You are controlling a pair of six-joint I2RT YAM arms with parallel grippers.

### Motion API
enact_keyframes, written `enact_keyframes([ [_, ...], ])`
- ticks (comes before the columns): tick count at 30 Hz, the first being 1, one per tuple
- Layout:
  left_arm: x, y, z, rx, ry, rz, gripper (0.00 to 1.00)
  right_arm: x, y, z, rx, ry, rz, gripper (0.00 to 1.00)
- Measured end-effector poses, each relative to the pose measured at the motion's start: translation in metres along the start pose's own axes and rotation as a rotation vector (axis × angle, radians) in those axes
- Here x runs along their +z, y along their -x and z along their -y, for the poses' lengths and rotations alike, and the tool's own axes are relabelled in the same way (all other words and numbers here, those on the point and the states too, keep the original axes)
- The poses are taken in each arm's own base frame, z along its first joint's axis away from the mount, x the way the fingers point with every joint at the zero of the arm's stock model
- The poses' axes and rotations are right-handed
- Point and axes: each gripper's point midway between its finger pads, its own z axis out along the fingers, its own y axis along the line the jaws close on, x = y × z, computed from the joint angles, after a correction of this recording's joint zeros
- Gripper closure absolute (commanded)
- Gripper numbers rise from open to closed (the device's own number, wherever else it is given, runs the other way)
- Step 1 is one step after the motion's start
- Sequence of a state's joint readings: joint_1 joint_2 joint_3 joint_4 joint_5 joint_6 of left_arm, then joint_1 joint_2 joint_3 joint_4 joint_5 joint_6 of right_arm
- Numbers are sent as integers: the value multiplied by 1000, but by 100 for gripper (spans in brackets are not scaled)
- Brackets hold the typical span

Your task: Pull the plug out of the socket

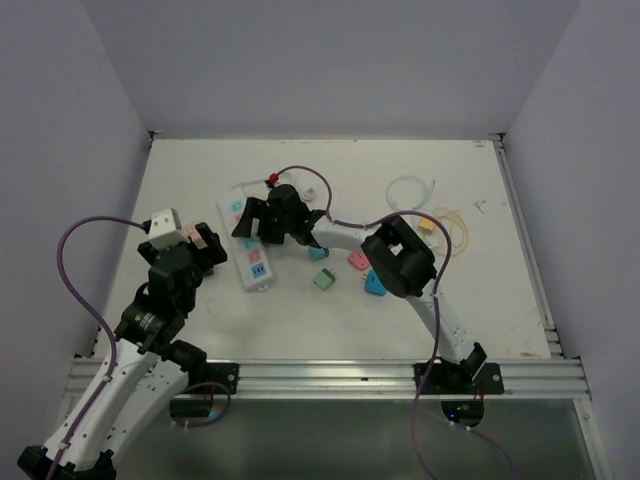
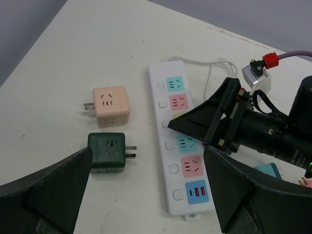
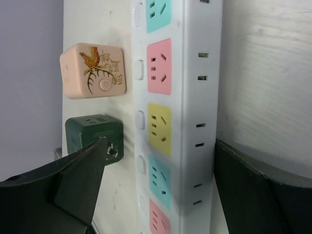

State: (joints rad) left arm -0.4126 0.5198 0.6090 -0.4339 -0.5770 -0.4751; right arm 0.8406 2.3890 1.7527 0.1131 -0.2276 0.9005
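With every outlet face in view standing bare, the socket lay flat on the left half of the table, its white cord looping off the far end. No plug stood in it anywhere the cameras could see.

Your right gripper hung low over the strip's middle, jaws spread wide, one finger to each long side, pinching nothing. Just beside the strip, on the side away from that arm, lay a pink cube adapter and a dark green cube adapter. Both had their prongs out and sat apart from the strip; which of them counted as the plug, the pictures could not say. Your left gripper waited at the near end, likewise spread and empty.

The pull looked done, so the step in hand was judged to be the retreat. You did best to lift the right arm straight up with the jaws wide, so that neither finger caught the strip's edge and dragged it — and to mind the green cube, which sat close by one finger.
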Motion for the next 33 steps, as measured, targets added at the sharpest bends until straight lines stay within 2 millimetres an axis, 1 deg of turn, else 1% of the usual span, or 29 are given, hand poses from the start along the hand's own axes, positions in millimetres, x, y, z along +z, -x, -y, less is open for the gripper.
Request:
enact_keyframes([
  [3, 0, 0, 0, 0, 2, 1, 0, -10, 7, 7, -2, -17, 6, 6],
  [5, 0, 0, -1, 0, 4, 2, 0, -19, 11, 16, -4, -46, 5, 2],
  [9, 0, 1, -1, 0, 6, 3, 1, -43, 28, 33, -25, -125, 18, 1],
  [12, 0, 1, -2, 0, 8, 3, 0, -67, 49, 38, -56, -182, 50, 1],
  [15, 0, 1, -2, -2, 8, 5, 0, -104, 80, 36, -106, -230, 107, 1],
  [17, -1, 2, -2, -5, 6, 9, 0, -135, 104, 32, -148, -266, 165, 1],
  [19, -2, 4, -2, -9, 4, 14, 0, -171, 128, 28, -190, -307, 232, 1],
  [22, -3, 5, -2, -13, 2, 21, 0, -230, 159, 26, -235, -375, 335, 1],
  [24, -4, 6, -3, -17, 1, 26, 0, -273, 172, 32, -249, -429, 398, 1],
  [26, -6, 9, -4, -23, 1, 37, 0, -319, 180, 41, -248, -489, 460, 1],
  [27, -7, 11, -5, -28, 2, 44, 0, -343, 181, 47, -242, -520, 491, 1],
  [28, -9, 13, -6, -34, 4, 54, 0, -360, 182, 51, -236, -535, 516, 1],
  [29, -12, 16, -8, -40, 5, 65, 1, -383, 183, 56, -227, -556, 547, 1],
  [30, -15, 19, -10, -47, 5, 77, 0, -405, 181, 61, -217, -582, 577, 1],
  [32, -23, 29, -14, -64, 5, 103, 0, -443, 174, 67, -207, -628, 626, 1],
  [33, -27, 34, -15, -69, 6, 112, 0, -459, 169, 65, -210, -643, 648, 1],
])
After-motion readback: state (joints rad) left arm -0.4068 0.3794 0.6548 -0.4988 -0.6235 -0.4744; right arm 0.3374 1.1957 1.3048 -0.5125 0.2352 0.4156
